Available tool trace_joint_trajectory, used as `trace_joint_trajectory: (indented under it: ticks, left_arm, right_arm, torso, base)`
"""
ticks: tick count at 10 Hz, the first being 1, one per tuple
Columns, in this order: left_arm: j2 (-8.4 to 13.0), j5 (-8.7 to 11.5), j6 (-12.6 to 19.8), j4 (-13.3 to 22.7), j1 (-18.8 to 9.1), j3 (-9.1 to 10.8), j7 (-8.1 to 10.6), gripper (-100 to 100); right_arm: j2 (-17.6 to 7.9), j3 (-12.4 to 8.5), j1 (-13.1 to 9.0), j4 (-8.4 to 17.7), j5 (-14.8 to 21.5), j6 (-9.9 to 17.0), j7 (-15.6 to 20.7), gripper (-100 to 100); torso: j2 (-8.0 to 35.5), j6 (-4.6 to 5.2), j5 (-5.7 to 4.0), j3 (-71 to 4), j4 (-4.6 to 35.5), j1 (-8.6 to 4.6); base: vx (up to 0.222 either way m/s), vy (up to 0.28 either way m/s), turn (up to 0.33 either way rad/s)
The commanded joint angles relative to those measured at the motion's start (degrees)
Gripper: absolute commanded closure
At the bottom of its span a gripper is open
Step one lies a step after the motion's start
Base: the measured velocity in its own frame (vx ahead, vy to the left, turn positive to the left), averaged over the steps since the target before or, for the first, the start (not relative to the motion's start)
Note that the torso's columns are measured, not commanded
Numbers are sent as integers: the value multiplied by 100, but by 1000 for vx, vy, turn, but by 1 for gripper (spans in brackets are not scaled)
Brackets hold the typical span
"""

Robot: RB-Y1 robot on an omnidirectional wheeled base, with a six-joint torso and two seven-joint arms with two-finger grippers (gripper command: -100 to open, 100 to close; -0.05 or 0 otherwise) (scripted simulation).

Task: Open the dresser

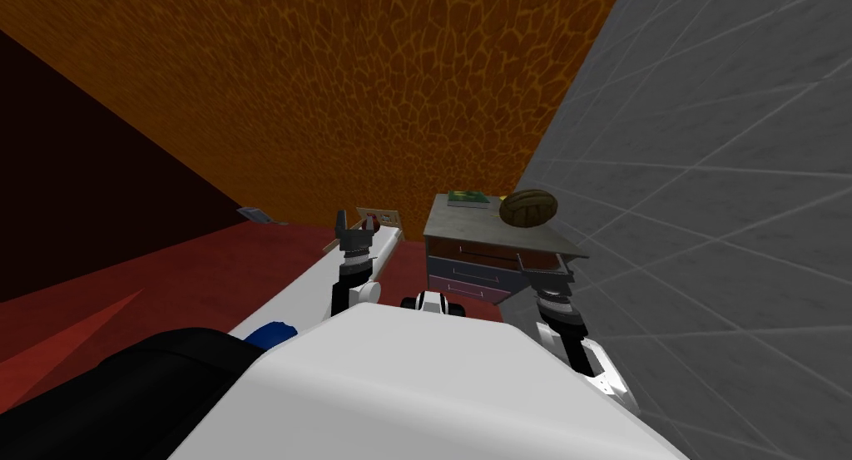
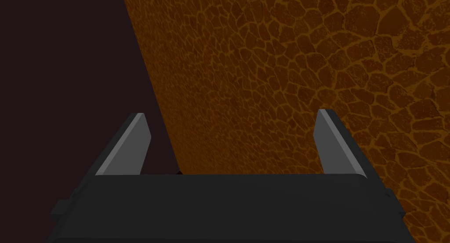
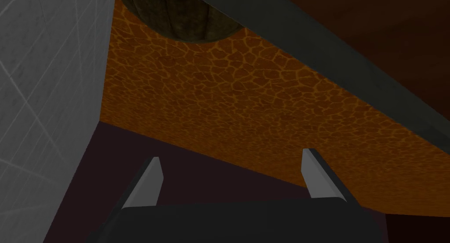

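Observation:
The dresser (image 1: 478, 268) stands against the grey wall, with a grey top and three stacked drawer fronts, reddish and blue. Whether the top drawer stands ajar I cannot tell. My right gripper (image 1: 547, 264) is at the dresser's right front corner, just below the top's edge, fingers pointing up. In the right wrist view the right gripper (image 3: 228, 174) is open with nothing between its fingers, and the dresser top's grey edge (image 3: 334, 56) runs above them. My left gripper (image 1: 341, 222) is raised left of the dresser. In its own wrist view the left gripper (image 2: 230, 139) is open and holds nothing.
A green book (image 1: 468, 199) and a brown ball (image 1: 527, 208) lie on the dresser top. The grey wall (image 1: 715, 230) is close on the right. A long white bed (image 1: 333, 284) runs left of the dresser, over a red floor (image 1: 166, 289).

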Motion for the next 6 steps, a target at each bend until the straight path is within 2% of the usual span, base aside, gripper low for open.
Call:
trace_joint_trajectory:
  ticks: [1,3,4,6]
  left_arm:
    - [0,0,0,0,0,0,0,0]
    - [0,0,0,0,0,0,0,0]
    - [0,0,0,0,0,0,0,0]
    - [0,0,0,0,0,0,0,0]
  right_arm:
    - [-16,-133,-74,321,111,-229,453,-100]
    - [-16,-133,-74,325,111,-229,788,-100]
    - [-24,-246,-153,609,210,-418,953,-100]
    - [-24,-246,-153,611,210,-418,1263,-100]
  torso:
    - [10,1,-1,6,3,-6]
    - [-4,0,0,-3,-1,-4]
    - [5,1,-2,2,1,-9]
    - [-2,0,0,-1,-1,0]
  base:
    - [56,47,1]
    - [44,33,-1]
    - [53,44,4]
    - [37,37,-1]
